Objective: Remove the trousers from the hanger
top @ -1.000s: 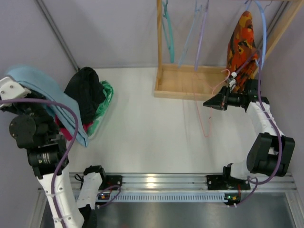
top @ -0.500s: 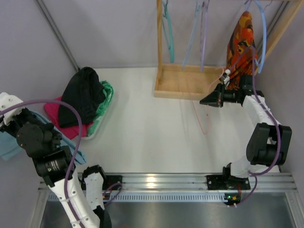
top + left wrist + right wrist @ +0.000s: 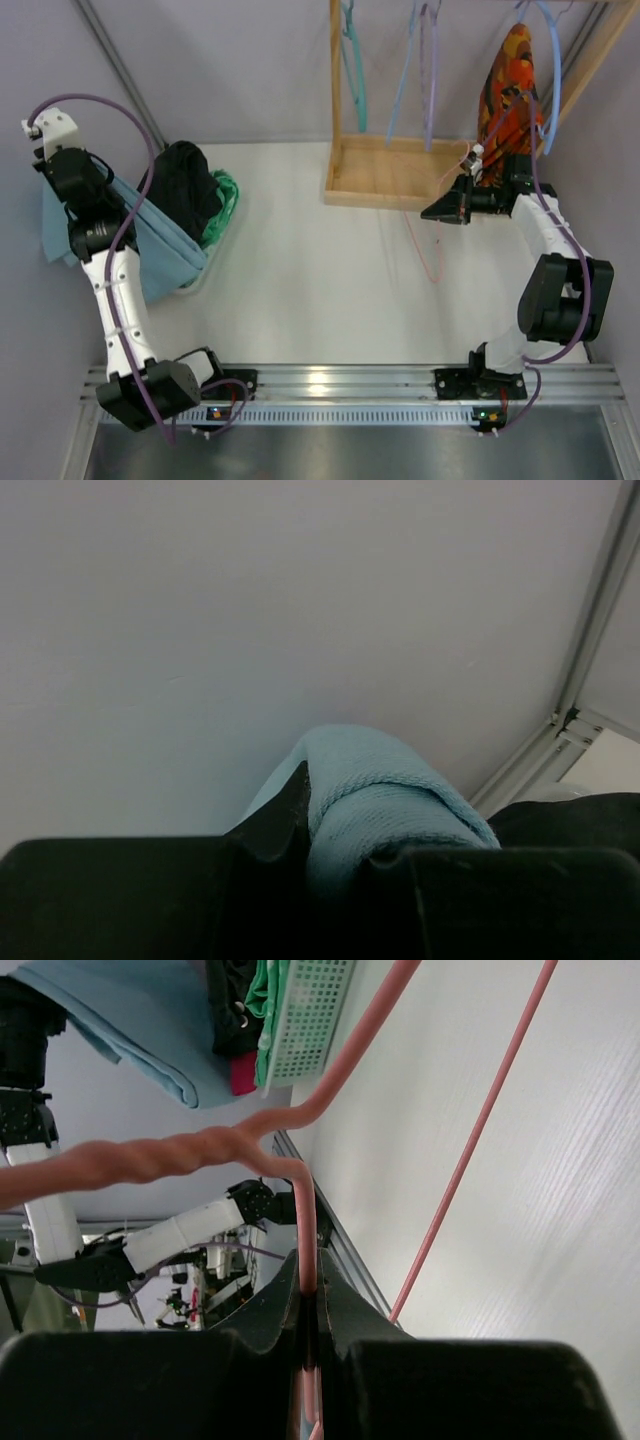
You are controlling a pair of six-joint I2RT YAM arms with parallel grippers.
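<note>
The light blue trousers (image 3: 160, 255) hang from my left gripper (image 3: 68, 190), which is raised at the far left beside the clothes basket. In the left wrist view the jaws (image 3: 350, 825) are shut on a thick fold of the trousers (image 3: 385, 785), facing the grey wall. The bare pink wire hanger (image 3: 430, 250) hangs from my right gripper (image 3: 442, 208) in front of the wooden rack. In the right wrist view the jaws (image 3: 308, 1265) are shut on the hanger's wire (image 3: 305, 1210) just below its twisted neck. The trousers are off the hanger.
A wooden rack (image 3: 385, 185) stands at the back with teal, blue and purple hangers and an orange patterned garment (image 3: 505, 100). A white basket (image 3: 205, 262) at the left holds black (image 3: 180, 190), green and pink clothes. Grey walls close in on both sides.
My left arm swung the blue trousers down and back to beside the basket. My right gripper moved slightly toward the rack with the hanger, then stayed still.
</note>
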